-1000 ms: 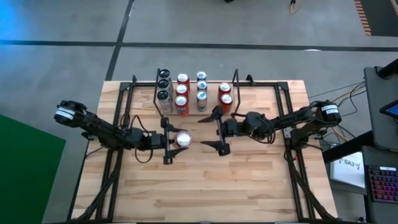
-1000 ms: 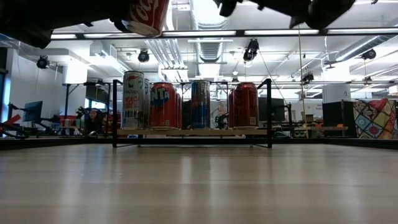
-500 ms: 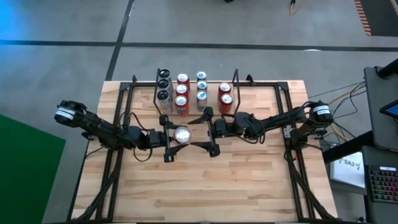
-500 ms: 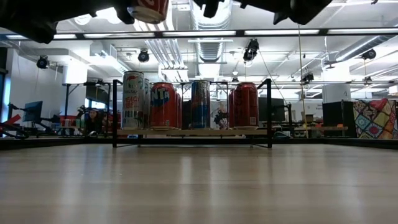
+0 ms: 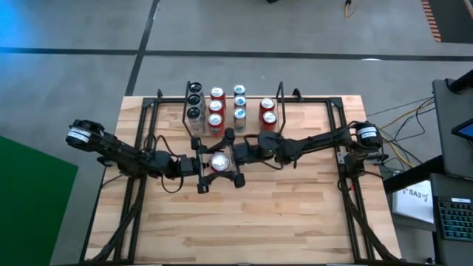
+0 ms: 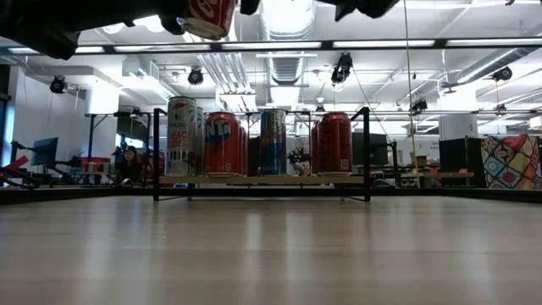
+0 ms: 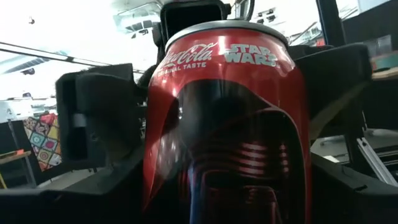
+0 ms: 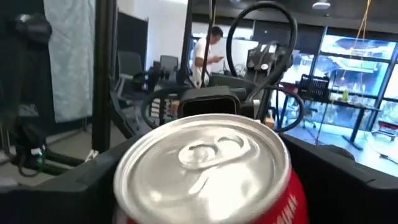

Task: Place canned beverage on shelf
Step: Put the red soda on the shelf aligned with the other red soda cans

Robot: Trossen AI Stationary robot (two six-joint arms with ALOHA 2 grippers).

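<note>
A red cola can (image 5: 219, 162) with a silver top (image 8: 202, 158) hangs upright high above the table's middle, with my left gripper (image 5: 207, 164) shut on it. Its bottom shows at the low view's top edge (image 6: 206, 15). My right gripper (image 5: 231, 158) is open and comes from the table's right. Its fingers (image 5: 225, 137) stand on either side of the can's upper part, and I see no touch. The shelf (image 5: 279, 100) stands at the table's far middle, its wooden floor (image 6: 262, 180) carrying several cans in rows. My left gripper pinches the can's side wall (image 7: 158, 193) low on its body between its two fingers, which come about level from the table's left. The can stands upright in the hold, lifted clear of the table.
Larger black side frames (image 5: 140, 140) (image 5: 344, 159) run along the table's left and right. Bare wooden board (image 5: 244, 222) lies on the near side. The shelf's upright loop ends (image 6: 156, 152) (image 6: 367, 152) rise beside the cans. A person (image 8: 202, 56) stands in the room beyond.
My right gripper has moved toward the table's left, up to the held can, and its open fingers now stand around it. My left gripper has kept the can where it was.
</note>
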